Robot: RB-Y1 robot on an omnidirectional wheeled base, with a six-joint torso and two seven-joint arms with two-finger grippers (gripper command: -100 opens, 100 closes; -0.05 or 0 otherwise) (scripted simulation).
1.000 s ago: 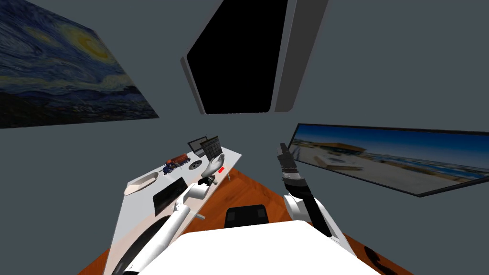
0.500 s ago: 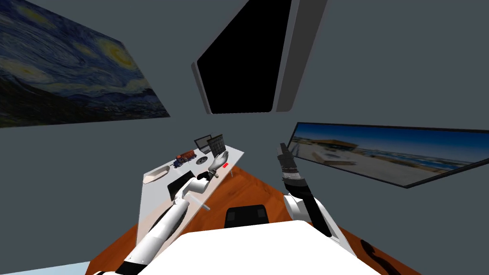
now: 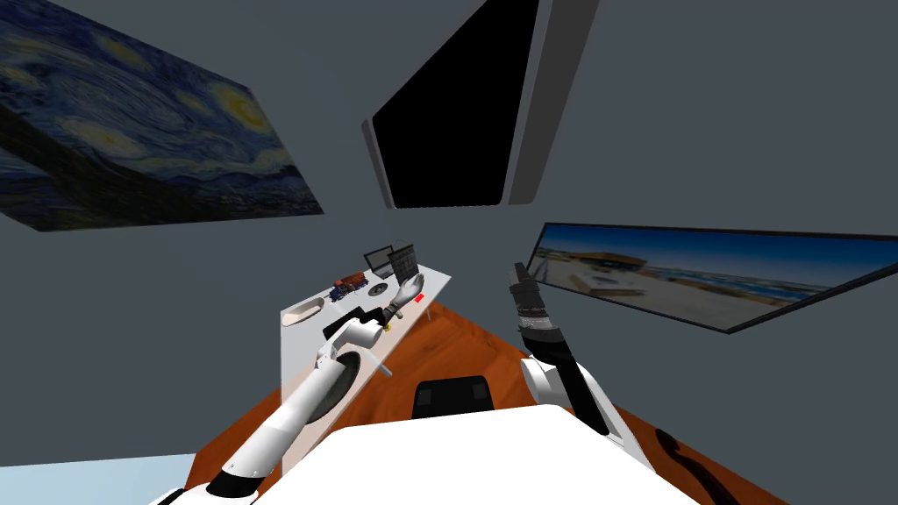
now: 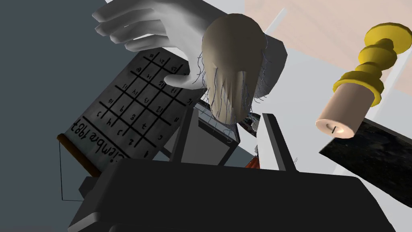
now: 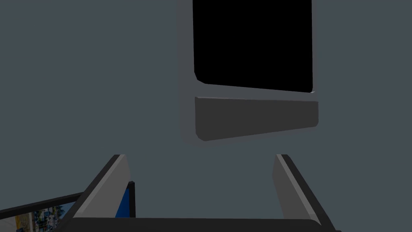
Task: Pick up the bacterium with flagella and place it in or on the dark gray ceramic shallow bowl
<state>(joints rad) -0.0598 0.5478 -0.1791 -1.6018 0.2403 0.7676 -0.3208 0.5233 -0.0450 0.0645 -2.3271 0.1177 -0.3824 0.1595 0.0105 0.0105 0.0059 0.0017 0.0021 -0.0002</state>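
Note:
The bacterium [image 4: 229,72] is a beige capsule with thin hair-like flagella, and its lower end sits between the fingers of my left gripper [image 4: 229,117], which is shut on it. In the head view my left gripper [image 3: 390,316] hangs over the white table [image 3: 294,351], beside a white hand model [image 3: 409,289]. A dark round shallow dish [image 3: 340,396] lies on the near part of the table, partly hidden under my left forearm. My right gripper [image 3: 519,273] is raised to the right of the table, and its wrist view shows that gripper [image 5: 201,157] open and empty.
Close to the held bacterium are the hand model [image 4: 132,24], a slanted calendar board [image 4: 128,108], a yellow candlestick [image 4: 362,80] and a black slab [image 4: 374,161]. Farther along the table stand a toy train [image 3: 351,282], a pale oval tray [image 3: 302,311] and a round plate [image 3: 377,289].
My view has swung: the table and painting slid right and look smaller. The left arm stretched forward with the bacterium still held. The dark dish now shows to the right of the forearm.

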